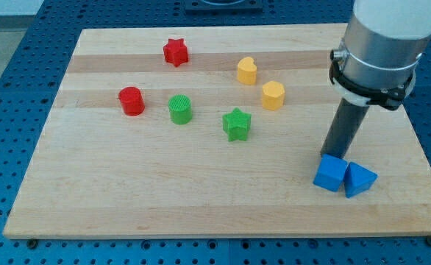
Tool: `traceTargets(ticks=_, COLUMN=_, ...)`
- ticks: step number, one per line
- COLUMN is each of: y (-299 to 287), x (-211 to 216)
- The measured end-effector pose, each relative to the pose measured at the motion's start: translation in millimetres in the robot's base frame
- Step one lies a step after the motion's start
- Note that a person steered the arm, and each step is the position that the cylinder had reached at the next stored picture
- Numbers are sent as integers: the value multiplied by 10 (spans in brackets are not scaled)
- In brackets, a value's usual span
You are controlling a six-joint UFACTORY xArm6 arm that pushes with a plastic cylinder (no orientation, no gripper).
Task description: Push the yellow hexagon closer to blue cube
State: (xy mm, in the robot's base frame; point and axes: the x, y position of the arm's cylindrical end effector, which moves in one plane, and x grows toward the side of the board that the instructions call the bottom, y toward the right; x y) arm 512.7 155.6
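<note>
The yellow hexagon (273,95) lies on the wooden board (164,191) right of centre, toward the view's top. The blue cube (331,174) lies at the lower right, touching a blue triangular block (359,179) on its right. My tip (331,155) is the lower end of the dark rod; it stands just behind the blue cube's top edge, touching or nearly touching it. The tip is well to the lower right of the yellow hexagon, about a hand's width away.
A yellow heart-shaped block (247,71) lies up and left of the hexagon. A green star (236,124), a green cylinder (179,109), a red cylinder (132,101) and a red star (176,52) lie further left. The arm's grey body (381,44) fills the upper right.
</note>
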Motion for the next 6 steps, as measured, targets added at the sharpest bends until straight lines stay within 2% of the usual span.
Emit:
traceTargets(ticks=2, y=158, x=-1151)
traceTargets(ticks=3, y=-400, x=-1510)
traceTargets(ticks=4, y=-1053, x=-1348)
traceTargets(ticks=5, y=-943, x=-573)
traceTargets(ticks=6, y=-708, x=-159)
